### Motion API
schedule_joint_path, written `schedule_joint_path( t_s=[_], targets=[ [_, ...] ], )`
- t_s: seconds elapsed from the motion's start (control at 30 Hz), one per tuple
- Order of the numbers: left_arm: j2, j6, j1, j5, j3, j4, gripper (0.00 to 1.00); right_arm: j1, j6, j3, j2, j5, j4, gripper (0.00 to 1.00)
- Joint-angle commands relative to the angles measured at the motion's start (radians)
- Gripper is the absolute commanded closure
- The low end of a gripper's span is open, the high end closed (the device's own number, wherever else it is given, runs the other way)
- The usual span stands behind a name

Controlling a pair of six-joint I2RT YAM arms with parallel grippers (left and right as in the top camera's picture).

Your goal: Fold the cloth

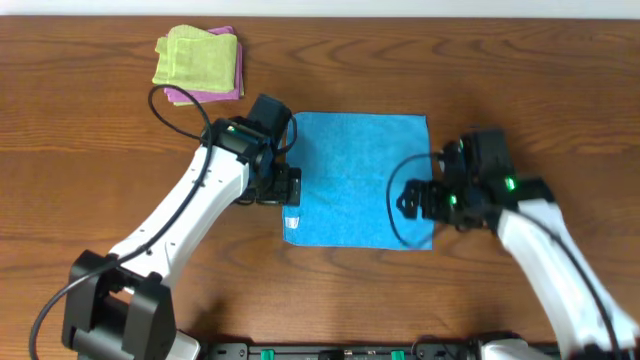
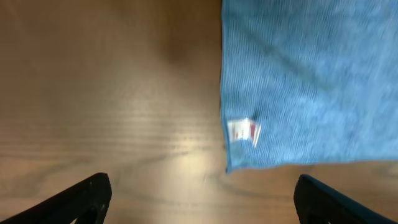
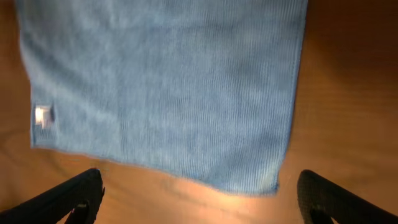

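cloth [image 1: 355, 180] lies flat and unfolded on the table [image 1: 100, 120], sitting between the two hands. near square, so no real long axis; its edges run straight with the table edge. left gripper [image 1: 288, 188] is at the cloth's left edge, fingers spread wide, nothing between them. from the left wrist the cloth [image 2: 311, 81] is ahead and to the right of the hand, and the corner with the white tag [image 2: 242, 132] is just ahead of the gap between the fingers. right gripper [image 1: 412, 200] is over the right edge near the near corner, also spread wide and empty. from the right wrist the cloth [image 3: 168, 87] fills the view ahead, its near corner closer to the right finger. both hands are about equally close, each at its own near corner. judgement: next is pinching those near corners and carrying them away to the far edge. green cloth [image 1: 195, 55] on pink cloth [image 1: 225, 92] is well off beyond the left hand, not involved.
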State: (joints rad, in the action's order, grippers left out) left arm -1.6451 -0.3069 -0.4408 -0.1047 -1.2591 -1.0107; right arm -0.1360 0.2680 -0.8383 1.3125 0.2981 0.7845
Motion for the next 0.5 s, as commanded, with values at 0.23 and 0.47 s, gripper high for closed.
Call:
schedule_joint_path(
  t_s=[0.23, 0.47],
  targets=[
    [0.08, -0.111, -0.17, 0.011, 0.24, 0.18, 0.05, -0.006, 0.12, 0.417, -0.355, 0.072, -0.246, 0.01],
    [0.08, -0.174, -0.193, 0.059, 0.359, 0.36, 0.05, -0.006, 0.151, 0.507, -0.344, -0.029, -0.337, 0.01]
  ],
)
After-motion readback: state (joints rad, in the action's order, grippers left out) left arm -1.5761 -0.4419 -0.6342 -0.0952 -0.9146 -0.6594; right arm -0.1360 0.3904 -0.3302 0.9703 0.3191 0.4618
